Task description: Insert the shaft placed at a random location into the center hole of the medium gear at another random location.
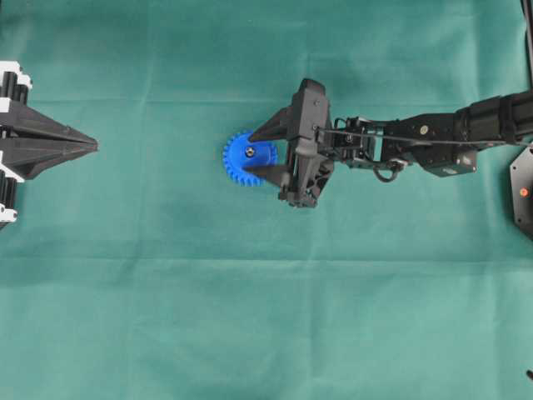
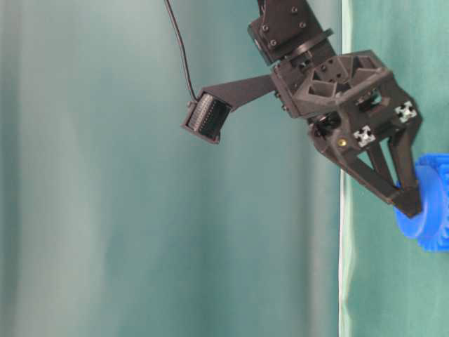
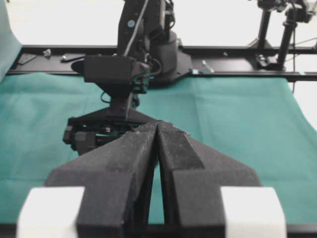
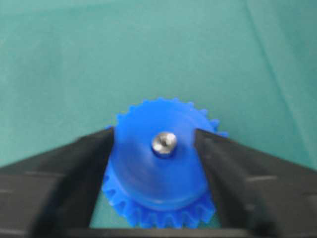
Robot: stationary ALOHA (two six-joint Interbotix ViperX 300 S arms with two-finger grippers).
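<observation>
**Shaft seated in the blue gear, right hand spread around it**

A bright blue round toothed plastic gear [image 1: 246, 157] lies flat on the green cloth-covered tabletop [image 1: 250, 317], a little left of the middle. A tiny silver-grey metal pin [image 1: 249, 152] stands in the gear's small centre hole [image 1: 250, 153]. The black right hand [image 1: 260, 152] reaches in from the right, its two pointed fingers [image 1: 268, 129] spread apart either side of the gear's raised hub. At the far left edge the black left hand [image 1: 90, 146] rests well apart, fingers pressed together to a point.
</observation>
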